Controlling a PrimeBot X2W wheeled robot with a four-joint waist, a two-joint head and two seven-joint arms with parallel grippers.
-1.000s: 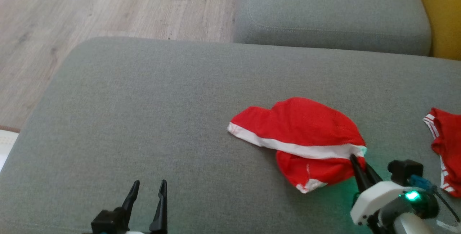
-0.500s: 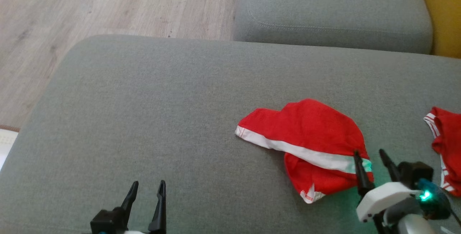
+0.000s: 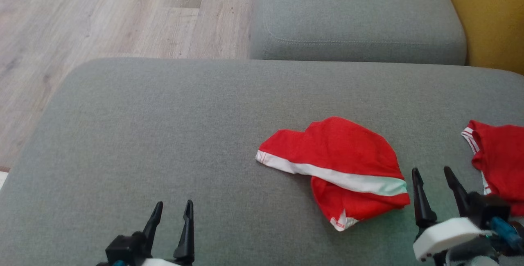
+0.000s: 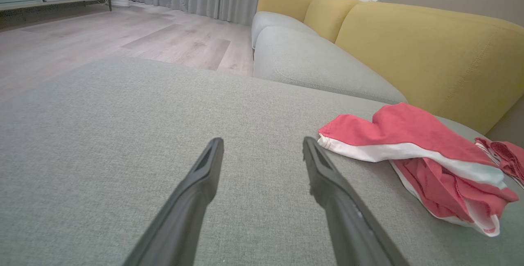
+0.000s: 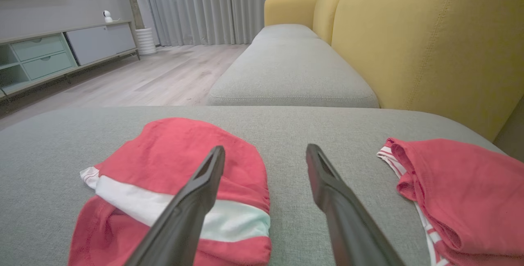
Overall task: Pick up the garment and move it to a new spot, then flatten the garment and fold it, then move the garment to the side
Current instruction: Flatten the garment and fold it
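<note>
A red garment (image 3: 339, 163) with a white band lies crumpled on the grey cushion (image 3: 163, 135), right of centre; it also shows in the left wrist view (image 4: 413, 151) and the right wrist view (image 5: 180, 167). My right gripper (image 3: 433, 172) stands open just right of the garment, apart from it, nothing between its fingers. Its left finger (image 5: 192, 200) rises just right of the garment's white band. My left gripper (image 3: 172, 207) is open at the lower left, well away from the garment, and holds nothing.
A second red garment (image 3: 497, 159) with white stripes lies at the cushion's right edge, also in the right wrist view (image 5: 458, 192). Another grey seat cushion (image 3: 356, 16) sits behind, with a yellow backrest (image 3: 487, 12) at right. Wood floor (image 3: 102, 16) lies beyond the left edge.
My right gripper let go of the garment's right edge, opened and drew back to the right. The garment stayed crumpled. The head camera shifted a little.
</note>
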